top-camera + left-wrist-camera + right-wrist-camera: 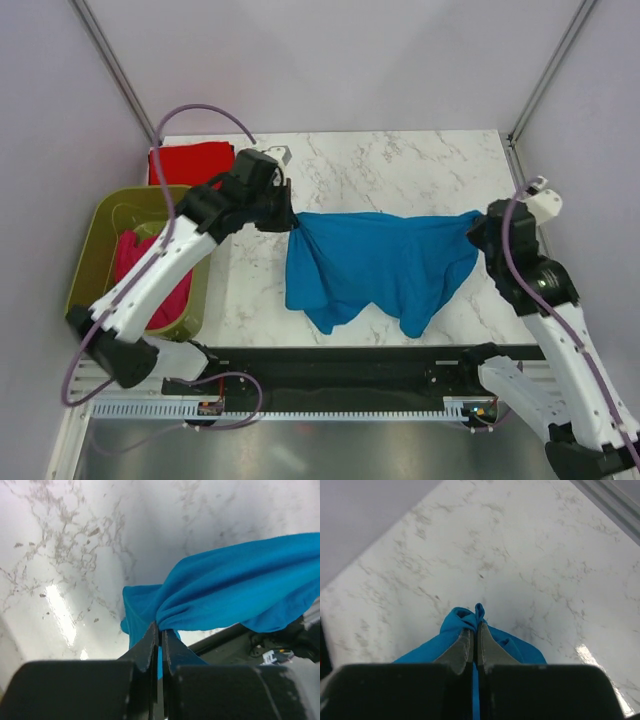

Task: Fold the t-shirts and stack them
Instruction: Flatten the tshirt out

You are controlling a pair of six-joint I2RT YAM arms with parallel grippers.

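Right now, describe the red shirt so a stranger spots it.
On the marble table, find the far left corner, behind the olive tub. The red t-shirt lies there, outside the tub; the magenta one is inside it, the blue one stretched mid-table.

Blue tee [375, 262], red tee [190, 162], pink tee [140, 262]: three total. One tub [100, 225]. One table [400, 170].

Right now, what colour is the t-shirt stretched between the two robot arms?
Bright blue, plain with no pattern. The soft cloth t-shirt shows best in the top view.
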